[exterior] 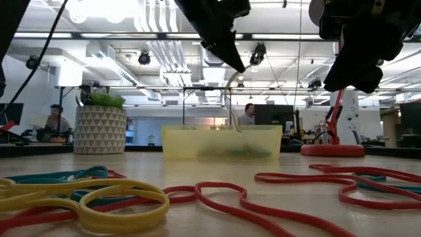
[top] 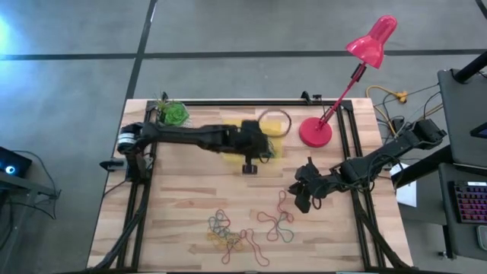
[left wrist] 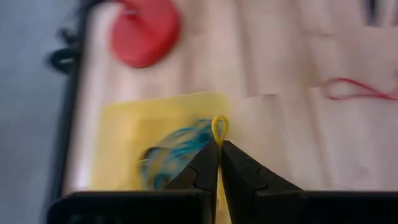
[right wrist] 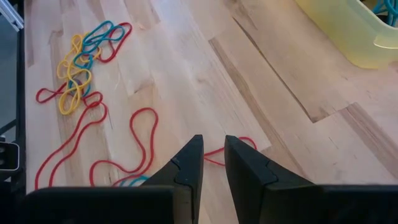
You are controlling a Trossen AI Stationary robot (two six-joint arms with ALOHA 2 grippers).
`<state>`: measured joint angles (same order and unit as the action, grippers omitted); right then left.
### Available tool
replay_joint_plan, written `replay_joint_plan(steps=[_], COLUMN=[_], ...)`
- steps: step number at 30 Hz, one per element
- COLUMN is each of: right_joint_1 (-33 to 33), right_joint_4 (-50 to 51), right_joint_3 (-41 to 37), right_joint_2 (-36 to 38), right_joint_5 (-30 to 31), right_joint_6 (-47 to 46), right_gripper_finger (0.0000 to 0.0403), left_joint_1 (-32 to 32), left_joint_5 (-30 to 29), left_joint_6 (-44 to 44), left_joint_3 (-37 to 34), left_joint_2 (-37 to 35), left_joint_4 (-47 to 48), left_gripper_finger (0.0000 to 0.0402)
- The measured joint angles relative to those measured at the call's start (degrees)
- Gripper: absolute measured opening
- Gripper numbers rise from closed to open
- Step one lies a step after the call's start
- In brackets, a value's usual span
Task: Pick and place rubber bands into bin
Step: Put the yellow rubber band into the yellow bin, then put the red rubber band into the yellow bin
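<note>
Above the translucent yellow bin (top: pixel 280 144), my left gripper (left wrist: pixel 219 144) is shut on a yellow rubber band. The bin (left wrist: pixel 124 143) rests flat on the table near the far edge, with blue and green bands (left wrist: pixel 180 146) in it. In the low view the left gripper (exterior: pixel 237 64) shows high over the bin (exterior: pixel 197 141). Loose rubber bands lie on the near part of the table: a mixed heap (top: pixel 228 232) and red ones (top: pixel 275 222). My right gripper (right wrist: pixel 213 148) hovers over the red bands (right wrist: pixel 134 143), narrowly open and holding nothing. My left gripper pinches the yellow rubber band between its two fingertips. A small loop of the band (left wrist: pixel 219 127) sticks out beyond the tips. The fingers slant downward, coming from the table's left. The rest of the band (exterior: pixel 232 105) hangs slack below the fingers, lifted clear of the table.
A red desk lamp stands on its round base (top: pixel 316 131) right of the bin. A white plant pot (top: pixel 173 113) stands at the far left. A thin cable loop (top: pixel 274 120) on my left arm sticks out above the bin's far right part. Bare wood lies between the bin and the loose bands.
</note>
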<state>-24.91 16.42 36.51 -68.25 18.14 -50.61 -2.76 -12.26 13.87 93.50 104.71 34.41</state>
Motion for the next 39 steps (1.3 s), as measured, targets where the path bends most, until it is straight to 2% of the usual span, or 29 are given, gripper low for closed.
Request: replay_joint_plan(steps=[9, 12, 15, 18, 24, 28, 34, 39], right_joint_1=[0.00, 0.00, 0.00, 0.00, 0.00, 0.00, 0.00, -0.83], right_joint_4=[-0.78, -0.85, -0.86, -0.82, -0.82, -0.75, -0.53, -0.75], right_joint_3=[0.00, 0.00, 0.00, 0.00, 0.00, 0.00, 0.00, -0.12], right_joint_2=[0.00, 0.00, 0.00, 0.00, 0.00, 0.00, 0.00, -0.60], right_joint_5=[0.03, 0.01, 0.01, 0.01, -0.21, -2.22, -3.86, -6.28], right_joint_6=[-0.08, -0.17, -0.24, -0.24, -0.02, 0.00, -0.21, 0.86], right_gripper_finger=[0.0056, 0.0056, 0.0057, 0.0057, 0.0057, 0.0057, 0.0057, 0.0057], left_joint_1=[-8.97, -11.54, -13.10, -13.40, -13.36, -13.38, -13.36, -11.63], left_joint_5=[-1.14, 0.92, 5.48, 8.31, 8.45, 8.38, 8.37, 16.82], left_joint_6=[0.02, -2.58, -4.06, -4.58, -4.66, -5.00, -5.39, -9.19], left_joint_3=[-2.40, -4.33, -6.10, -6.52, -6.46, -6.46, -6.43, -7.35], left_joint_2=[-0.05, 0.08, 0.04, 0.08, 0.04, -1.26, -2.75, -7.87], left_joint_4=[-1.08, -0.86, -0.68, -0.37, -0.46, -0.06, 2.56, 8.74], left_gripper_finger=[0.0000, 0.0000, 0.0004, 0.0028, 0.0105, 0.0139, 0.0157, 0.0158])
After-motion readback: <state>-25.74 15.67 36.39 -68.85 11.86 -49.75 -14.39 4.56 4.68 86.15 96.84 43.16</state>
